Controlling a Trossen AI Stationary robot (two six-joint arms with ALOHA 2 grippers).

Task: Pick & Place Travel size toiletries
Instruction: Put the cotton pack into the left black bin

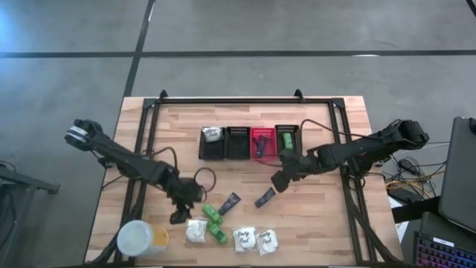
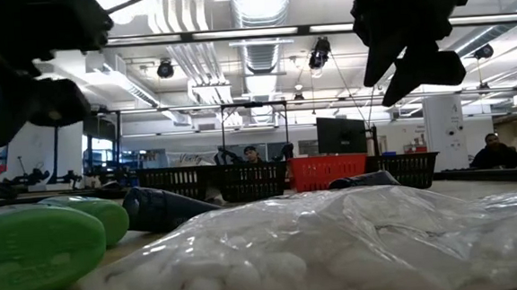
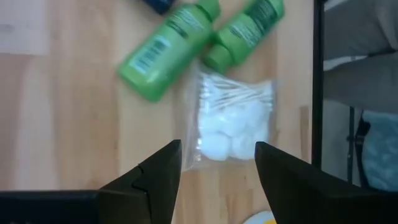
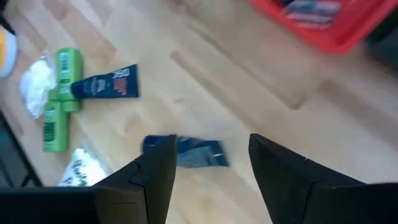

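Observation:
Near the front edge lie the toiletries: two green bottles (image 1: 212,214) (image 1: 219,233), clear packets of white cotton (image 1: 196,231) (image 1: 244,239) (image 1: 266,240), and two dark tubes (image 1: 229,202) (image 1: 265,197). My left gripper (image 1: 178,216) is open and slants down just left of the leftmost packet (image 3: 233,124), which shows past its fingertips (image 3: 217,149). My right gripper (image 1: 281,179) is open above the right dark tube (image 4: 186,152), its fingers (image 4: 211,143) apart over it. Neither gripper touches anything.
Four small baskets stand in a row at mid-table: a black one (image 1: 213,143) holding a white packet, a black one (image 1: 238,141), a red one (image 1: 262,141), and a black one (image 1: 287,138) with a green bottle. A round yellow container (image 1: 141,240) stands at the front left.

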